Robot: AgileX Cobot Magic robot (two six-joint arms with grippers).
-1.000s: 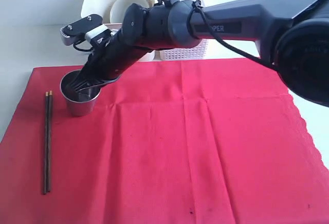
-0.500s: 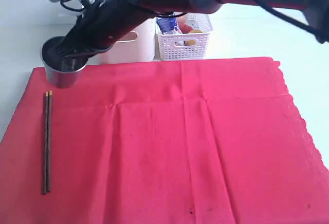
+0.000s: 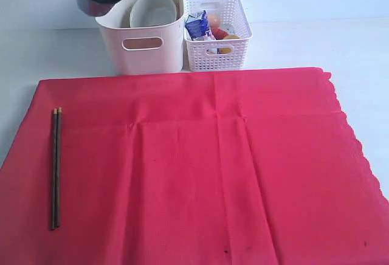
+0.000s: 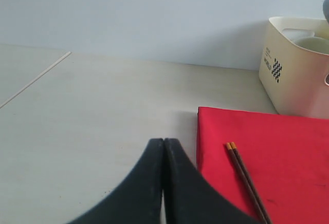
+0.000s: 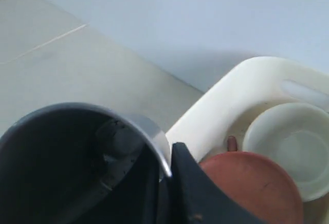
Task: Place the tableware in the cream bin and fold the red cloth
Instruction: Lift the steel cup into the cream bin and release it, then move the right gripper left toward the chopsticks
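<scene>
Right fingers [image 5: 187,189] pinching steel cup [image 5: 46,154] rim, cream bin [image 5: 231,91] near

Pale bench [image 3: 55,49] across the upper frame and down the right edge. The red cloth [image 3: 200,168] is spread flat on it, filling the lower frame. Just past the cloth's top edge, upper centre, the cream bin [image 3: 146,55] and white lattice basket [image 3: 220,55] stand just beside each other.

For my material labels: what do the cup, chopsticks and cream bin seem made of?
The cup: likely steel, shiny grey rim. The chopsticks: probably dark wood, matte, paler tips. The cream bin: seemingly smooth plastic, with a moulded handle cut-out.
</scene>
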